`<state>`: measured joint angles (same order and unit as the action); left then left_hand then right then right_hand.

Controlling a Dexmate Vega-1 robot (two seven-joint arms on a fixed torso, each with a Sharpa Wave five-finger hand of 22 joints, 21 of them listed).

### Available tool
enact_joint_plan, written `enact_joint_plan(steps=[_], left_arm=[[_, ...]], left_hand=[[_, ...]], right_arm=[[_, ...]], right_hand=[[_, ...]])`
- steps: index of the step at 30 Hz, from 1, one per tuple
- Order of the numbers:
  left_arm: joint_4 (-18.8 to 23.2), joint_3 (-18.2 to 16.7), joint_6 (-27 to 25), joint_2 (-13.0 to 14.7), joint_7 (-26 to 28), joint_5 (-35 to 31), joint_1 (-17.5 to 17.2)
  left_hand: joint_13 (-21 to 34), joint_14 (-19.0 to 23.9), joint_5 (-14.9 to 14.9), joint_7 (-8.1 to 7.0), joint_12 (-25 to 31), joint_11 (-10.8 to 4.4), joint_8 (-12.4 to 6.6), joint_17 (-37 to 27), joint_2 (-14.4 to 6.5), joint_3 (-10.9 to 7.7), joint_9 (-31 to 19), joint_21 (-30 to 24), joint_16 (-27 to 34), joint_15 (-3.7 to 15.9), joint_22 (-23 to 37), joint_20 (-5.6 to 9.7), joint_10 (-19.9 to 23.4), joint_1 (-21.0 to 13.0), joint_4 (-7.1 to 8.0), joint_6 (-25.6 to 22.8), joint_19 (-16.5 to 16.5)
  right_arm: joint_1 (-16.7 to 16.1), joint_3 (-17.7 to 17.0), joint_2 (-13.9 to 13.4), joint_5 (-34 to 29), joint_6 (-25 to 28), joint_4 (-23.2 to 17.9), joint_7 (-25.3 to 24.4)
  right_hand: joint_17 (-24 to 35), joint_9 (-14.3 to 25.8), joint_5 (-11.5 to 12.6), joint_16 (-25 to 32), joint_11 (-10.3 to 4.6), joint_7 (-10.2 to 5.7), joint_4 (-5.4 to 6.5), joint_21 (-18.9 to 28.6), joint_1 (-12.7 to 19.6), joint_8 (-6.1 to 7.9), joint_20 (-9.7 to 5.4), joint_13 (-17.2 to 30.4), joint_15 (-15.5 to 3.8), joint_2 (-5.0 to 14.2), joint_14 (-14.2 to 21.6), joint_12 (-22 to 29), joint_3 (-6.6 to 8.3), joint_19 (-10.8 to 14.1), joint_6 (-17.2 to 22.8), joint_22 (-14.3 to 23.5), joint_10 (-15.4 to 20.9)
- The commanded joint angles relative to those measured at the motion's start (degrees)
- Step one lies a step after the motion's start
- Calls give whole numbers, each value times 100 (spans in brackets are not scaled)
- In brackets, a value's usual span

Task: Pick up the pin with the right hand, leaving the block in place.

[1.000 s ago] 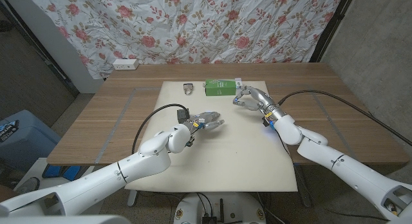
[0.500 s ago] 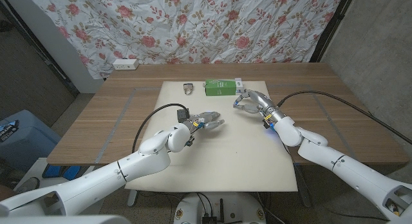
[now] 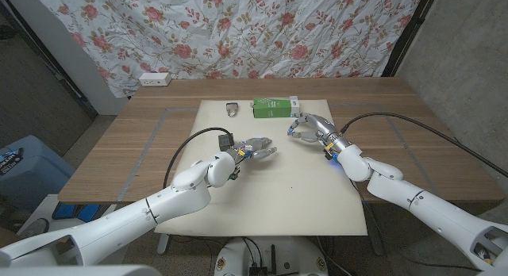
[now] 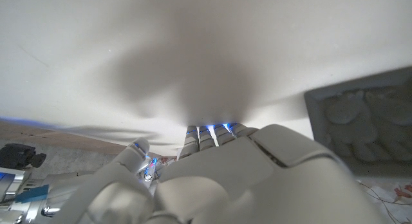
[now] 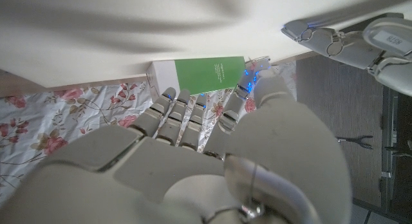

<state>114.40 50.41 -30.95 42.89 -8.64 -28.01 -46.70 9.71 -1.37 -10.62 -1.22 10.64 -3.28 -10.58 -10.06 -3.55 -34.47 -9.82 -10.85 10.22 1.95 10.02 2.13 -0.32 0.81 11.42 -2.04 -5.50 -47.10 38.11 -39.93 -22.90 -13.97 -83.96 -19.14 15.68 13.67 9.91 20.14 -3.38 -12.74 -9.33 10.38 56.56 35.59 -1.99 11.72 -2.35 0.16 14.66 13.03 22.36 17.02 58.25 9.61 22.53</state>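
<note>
A green block (image 3: 271, 108) lies at the far edge of the white mat (image 3: 238, 193). The block's right end is white. My right hand (image 3: 309, 127) hovers just in front of that end, fingers curled down. In the right wrist view the right hand (image 5: 212, 159) curls toward the green block (image 5: 203, 73); whether anything is pinched is hidden. My left hand (image 3: 255, 149) is at mid-mat with fingers spread and nothing in it. The left wrist view shows the back of the left hand (image 4: 212, 179).
A small metal clip (image 3: 232, 109) lies left of the block on the mat. A white power strip (image 3: 154, 78) sits at the table's far left edge. A flowered cloth hangs behind the table. Bare wood flanks the mat on both sides.
My right hand has come down a little near the block's right end, fingers still curled. The block and the left hand have stayed put.
</note>
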Motion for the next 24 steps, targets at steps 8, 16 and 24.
enact_joint_plan(steps=[8, 16, 24], left_arm=[[8, 8, 14, 1, -8, 15, -19], [35, 3, -31, 10, -14, 15, -41], [4, 2, 61, 25, -20, 55, -34]], left_hand=[[14, -22, -62, -71, 8, -54, 17, -20, -724, 23, -21, -50, 34, 111, 6, 415, -9, 11, -4, -22, 34], [15, -22, -64, -70, 10, -62, 17, -19, -725, 30, -22, -50, 34, 105, 5, 417, -6, 10, -5, -22, 36], [15, -28, -67, -72, 11, -68, 17, -18, -726, 37, -22, -51, 31, 109, 4, 412, -1, 8, -6, -23, 39]], right_arm=[[59, 148, 21, -128, 172, 148, -12], [68, 192, 17, -149, 239, 159, -24], [88, 245, 1, -189, 292, 185, -14]], right_hand=[[-15, 22, 24, -48, 11, -9, 1, 9, 28, 5, -18, -9, -189, 38, 28, -27, -22, -18, 83, -7, 56], [-34, 18, 23, -68, 20, -8, 5, 11, 26, -2, -25, -13, -200, 42, 10, -31, -29, -26, 91, -7, 64], [-55, 13, 24, -97, 8, -8, 8, 14, 27, -11, -50, -17, -233, 51, -28, -40, -34, -32, 100, -8, 63]])
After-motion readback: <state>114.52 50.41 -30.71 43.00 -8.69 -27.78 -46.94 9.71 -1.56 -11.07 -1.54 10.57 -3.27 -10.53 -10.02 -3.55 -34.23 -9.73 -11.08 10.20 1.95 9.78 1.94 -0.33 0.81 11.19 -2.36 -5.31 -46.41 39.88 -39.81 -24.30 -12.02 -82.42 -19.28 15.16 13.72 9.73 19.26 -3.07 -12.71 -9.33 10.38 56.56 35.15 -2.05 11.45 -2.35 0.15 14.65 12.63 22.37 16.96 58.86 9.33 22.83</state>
